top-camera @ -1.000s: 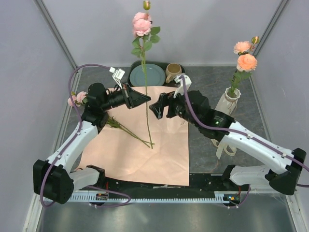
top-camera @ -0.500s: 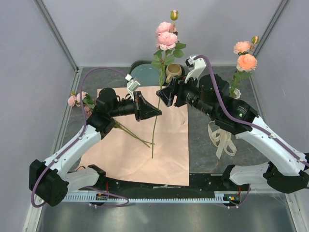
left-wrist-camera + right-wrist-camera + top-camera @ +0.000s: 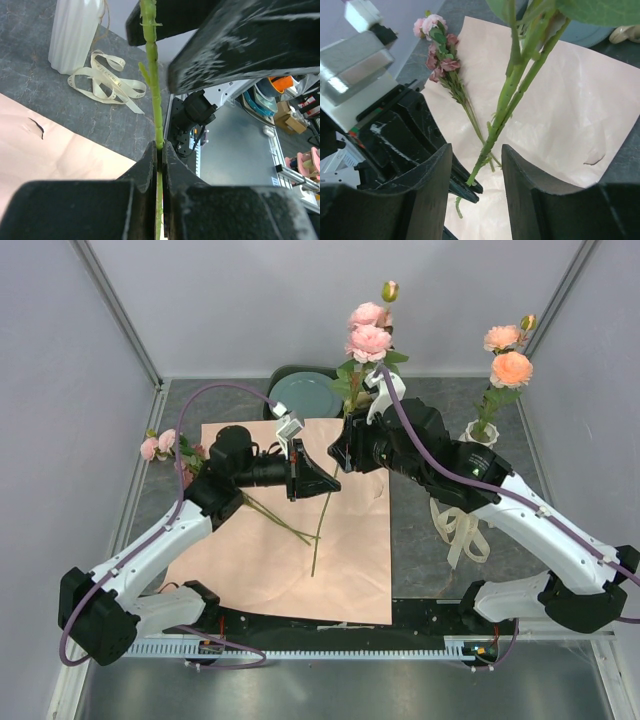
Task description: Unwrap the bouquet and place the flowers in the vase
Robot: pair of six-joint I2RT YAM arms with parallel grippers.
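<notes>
My left gripper (image 3: 326, 483) is shut on the green stem (image 3: 156, 100) of a pink flower (image 3: 368, 335) and holds it upright over the paper. My right gripper (image 3: 477, 165) is open, with that stem (image 3: 492, 140) between its fingers and touching neither; it sits just above the left gripper (image 3: 465, 186). The cream ribbed vase (image 3: 480, 432) stands at the right with peach flowers (image 3: 510, 365) in it. The bouquet is undone: its salmon paper (image 3: 290, 550) lies flat, and more pink flowers (image 3: 165, 445) lie on the paper's left edge.
A cream ribbon (image 3: 460, 530) lies loose on the table in front of the vase (image 3: 75, 30). A blue-grey plate (image 3: 298, 392) sits at the back. The right arm crosses in front of the vase's base.
The left gripper has carried the pink flower to the right. The right gripper has risen a little, its fingers narrowing.
</notes>
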